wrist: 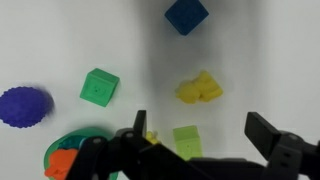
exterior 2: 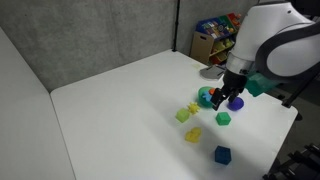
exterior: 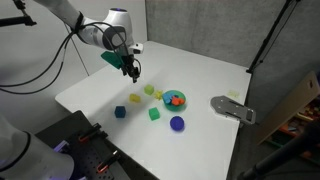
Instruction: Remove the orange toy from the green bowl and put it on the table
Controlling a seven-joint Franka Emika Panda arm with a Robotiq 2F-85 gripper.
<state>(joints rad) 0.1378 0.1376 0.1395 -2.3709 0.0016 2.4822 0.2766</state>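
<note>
The orange toy (exterior: 177, 99) lies inside the green bowl (exterior: 170, 95) on the white table (exterior: 110, 85). In the wrist view the bowl (wrist: 78, 137) sits at the lower left with the orange toy (wrist: 62, 163) in it, left of my fingers. My gripper (exterior: 131, 70) is open and empty. It hovers above the table, to the side of the bowl and over the small blocks. In the wrist view the open gripper (wrist: 200, 135) frames a yellow-green block (wrist: 187, 140). In an exterior view the gripper (exterior 2: 228, 95) partly covers the bowl (exterior 2: 206, 97).
Around the bowl are a purple ball (exterior: 177, 123), a green cube (exterior: 155, 114), a blue cube (exterior: 120, 112) and yellow pieces (exterior: 148, 90). A grey flat object (exterior: 232, 108) lies near the table's far edge. Shelves with goods (exterior 2: 212, 35) stand behind the table.
</note>
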